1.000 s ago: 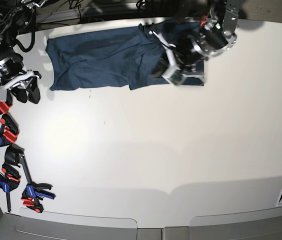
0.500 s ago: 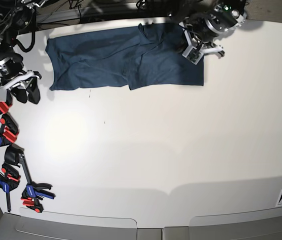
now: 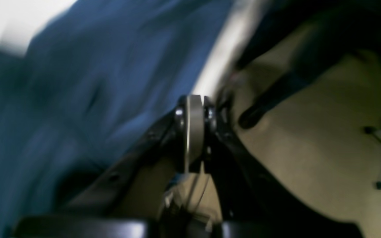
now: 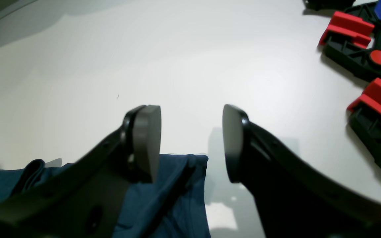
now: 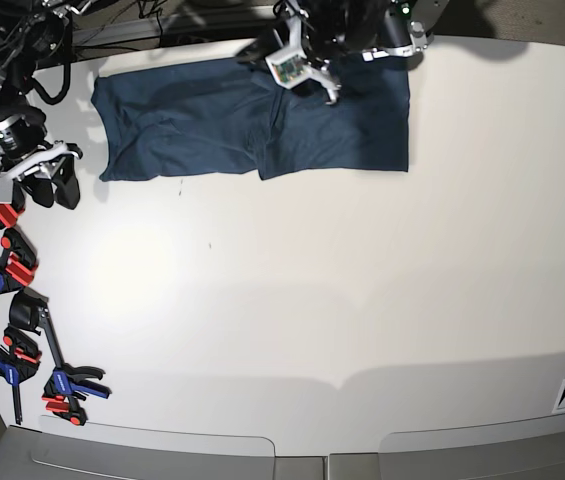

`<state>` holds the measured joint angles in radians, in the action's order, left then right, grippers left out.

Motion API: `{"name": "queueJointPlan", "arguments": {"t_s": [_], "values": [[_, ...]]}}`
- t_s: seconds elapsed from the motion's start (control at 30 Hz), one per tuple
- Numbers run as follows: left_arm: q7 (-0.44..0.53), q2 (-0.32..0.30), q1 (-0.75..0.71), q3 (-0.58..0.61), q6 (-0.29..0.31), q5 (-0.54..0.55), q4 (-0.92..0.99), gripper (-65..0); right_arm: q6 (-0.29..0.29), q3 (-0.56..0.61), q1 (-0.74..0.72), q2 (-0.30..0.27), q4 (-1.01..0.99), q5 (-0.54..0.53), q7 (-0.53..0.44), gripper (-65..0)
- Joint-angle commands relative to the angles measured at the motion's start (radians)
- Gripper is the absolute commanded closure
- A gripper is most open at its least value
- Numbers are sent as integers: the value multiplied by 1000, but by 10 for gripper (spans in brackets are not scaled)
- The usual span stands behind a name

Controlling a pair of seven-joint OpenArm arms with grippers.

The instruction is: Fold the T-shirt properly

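Red clamps (image 4: 359,46) beside right claw (image 4: 192,142)

T-shirt (image 5: 252,125): one. Bench (image 5: 342,290): one. Robot arms: two. Red-and-blue bar clamps (image 5: 22,330) along one bench edge: several, exact count unclear.

A robotics workbench — white table (image 5: 362,300), bar clamps (image 5: 22,340) along its edge.
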<state>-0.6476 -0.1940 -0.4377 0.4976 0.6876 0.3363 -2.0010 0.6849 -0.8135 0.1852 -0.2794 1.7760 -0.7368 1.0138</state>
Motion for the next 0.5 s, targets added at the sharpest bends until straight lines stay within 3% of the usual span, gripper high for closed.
{"name": "queueJointPlan", "arguments": {"t_s": [0.0,0.2,0.33,0.47], "values": [[29,0,3,2,11,52,-34,0,4,-3,-8,-17,20,-25,-26,-277],[-19,-1,6,-1,11,76,-75,0,4,-3,-8,-17,20,-25,-26,-277],[-21,-1,6,-1,11,-45,-83,0,3,-4,-8,-20,20,9,-29,-277],[-17,-7,6,-1,-163,-225,-83,0,-47,-5,-8,-45,19,142,-91,-278]]}}
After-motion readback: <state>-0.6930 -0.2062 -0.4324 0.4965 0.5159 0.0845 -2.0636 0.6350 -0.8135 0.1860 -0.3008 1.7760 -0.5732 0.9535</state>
